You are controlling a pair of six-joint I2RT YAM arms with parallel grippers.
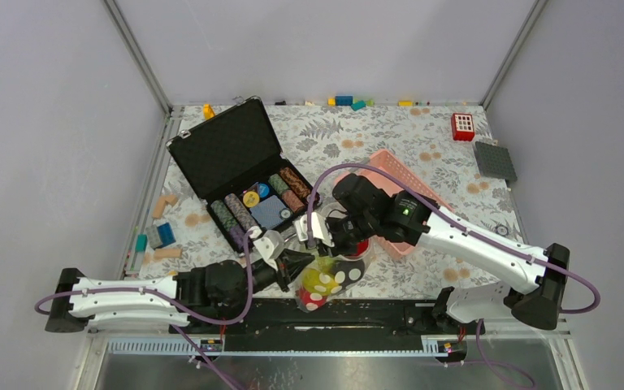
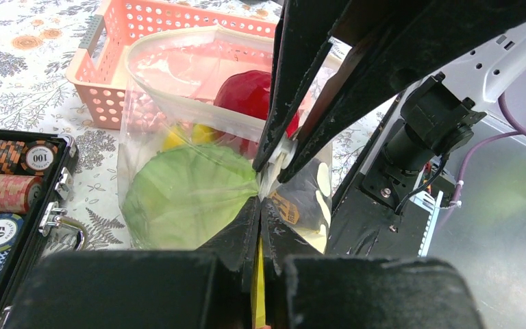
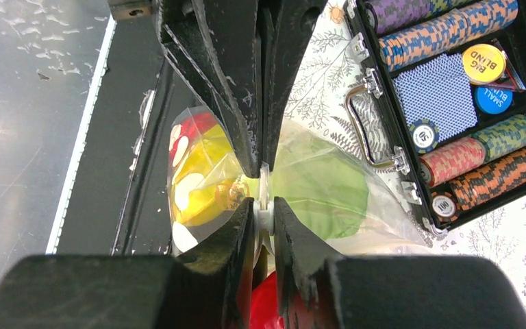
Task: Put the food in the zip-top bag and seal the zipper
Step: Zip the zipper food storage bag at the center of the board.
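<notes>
Pinching the zipper (image 2: 233, 123) at the tabletop's (image 1: 390, 138) near edge, the left jaws are clenched on the strip, steadying the bag (image 1: 325, 280). Inside lie cabbage (image 2: 185, 195), banana (image 2: 185, 135) and apple (image 2: 246, 92), so loading looks done. Meeting them tip to tip, the right jaws are clenched on the same strip, probably to press it closed. Past their grip the mouth looks unsealed.
</notes>
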